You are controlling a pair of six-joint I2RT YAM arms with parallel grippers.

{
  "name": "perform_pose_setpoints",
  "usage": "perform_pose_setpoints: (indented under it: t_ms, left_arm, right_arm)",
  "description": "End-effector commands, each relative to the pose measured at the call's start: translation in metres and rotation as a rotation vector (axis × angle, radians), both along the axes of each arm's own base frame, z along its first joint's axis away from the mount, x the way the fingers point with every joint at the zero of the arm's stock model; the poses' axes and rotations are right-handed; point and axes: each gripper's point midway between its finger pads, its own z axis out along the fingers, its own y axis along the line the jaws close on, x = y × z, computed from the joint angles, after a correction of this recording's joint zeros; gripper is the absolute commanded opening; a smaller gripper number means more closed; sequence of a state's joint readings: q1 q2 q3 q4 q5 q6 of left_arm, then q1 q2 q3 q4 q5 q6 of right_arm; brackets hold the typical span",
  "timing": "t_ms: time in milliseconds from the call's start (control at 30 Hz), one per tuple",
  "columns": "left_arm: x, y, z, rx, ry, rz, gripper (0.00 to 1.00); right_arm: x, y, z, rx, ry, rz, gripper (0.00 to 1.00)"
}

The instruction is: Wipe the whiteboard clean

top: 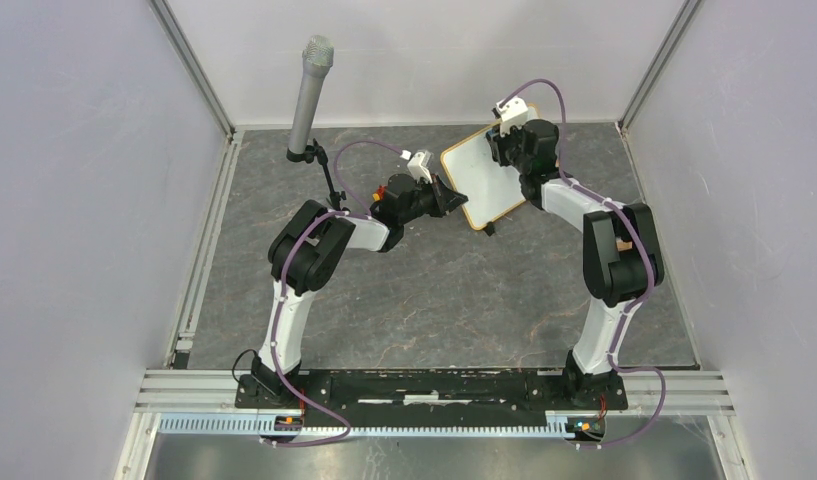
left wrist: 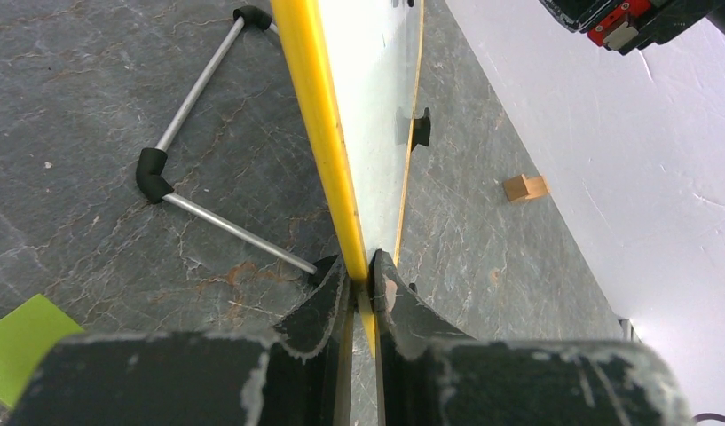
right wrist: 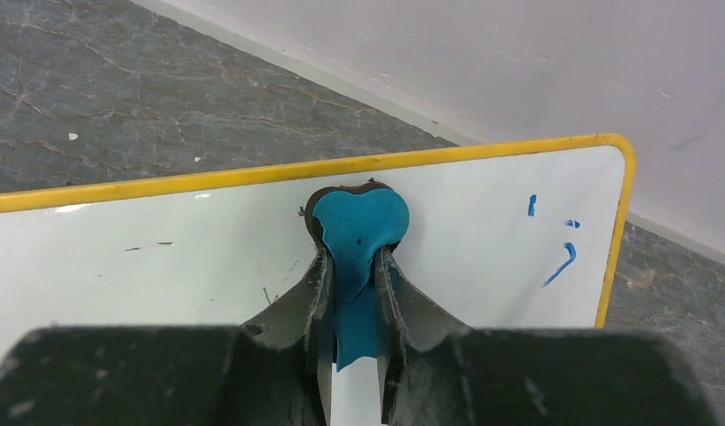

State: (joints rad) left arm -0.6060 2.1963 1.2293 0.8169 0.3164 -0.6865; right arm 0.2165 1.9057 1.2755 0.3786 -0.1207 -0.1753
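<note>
Whiteboard (top: pixel 481 178) tilted between left arm (top: pixel 312 250), right arm (top: pixel 616 250).

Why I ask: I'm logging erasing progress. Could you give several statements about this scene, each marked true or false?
1. The left fingers clamp the framed edge of the whiteboard. True.
2. The whiteboard is wiped completely clean. False: blue marks remain near one corner.
3. The right fingers hold a blue eraser against the board's face. True.
4. The whiteboard lies flat on the table. False: it is held up on edge.
5. A microphone stands at the far left of the table. True.
</note>
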Motion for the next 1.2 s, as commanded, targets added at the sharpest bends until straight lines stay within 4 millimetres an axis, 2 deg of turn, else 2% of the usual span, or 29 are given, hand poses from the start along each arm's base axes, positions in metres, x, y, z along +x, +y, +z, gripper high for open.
perform_pose_setpoints:
  t_ms: [0,133,267,367,533,700,800,967,1167]
  left_arm:
    - [-0.001,0.001,0.001,0.064,-0.048,-0.017,0.02]
    - [0.0,0.0,0.001,0.064,-0.05,-0.017,0.03]
    - [-0.001,0.0,0.003,0.058,-0.048,-0.019,0.02]
    - [0.0,-0.001,0.003,0.049,-0.038,-0.02,0.03]
    - [0.001,-0.005,0.006,0.02,-0.026,-0.023,0.14]
    - [0.004,-0.01,0.011,-0.017,-0.023,-0.025,0.42]
    - [0.007,-0.013,0.013,-0.036,-0.021,-0.025,0.48]
    - [0.009,-0.019,0.007,-0.036,-0.004,-0.03,0.42]
    - [0.009,-0.016,-0.007,0.006,0.034,-0.01,0.22]
  right_arm:
    - [0.0,0.014,0.007,0.023,0.015,0.045,0.08]
    - [0.008,-0.021,0.004,0.092,0.031,-0.103,0.08]
    - [0.014,-0.062,-0.01,0.188,0.085,-0.227,0.08]
    - [0.011,-0.076,-0.017,0.185,0.095,-0.256,0.08]
    - [0.002,-0.06,-0.016,0.18,0.081,-0.168,0.08]
    - [-0.005,-0.048,-0.015,0.131,0.06,-0.123,0.08]
    - [-0.01,-0.042,-0.013,0.122,0.045,-0.103,0.08]
    - [-0.014,-0.024,-0.012,0.067,0.029,-0.045,0.08]
    - [-0.021,0.013,-0.014,-0.009,0.023,0.061,0.08]
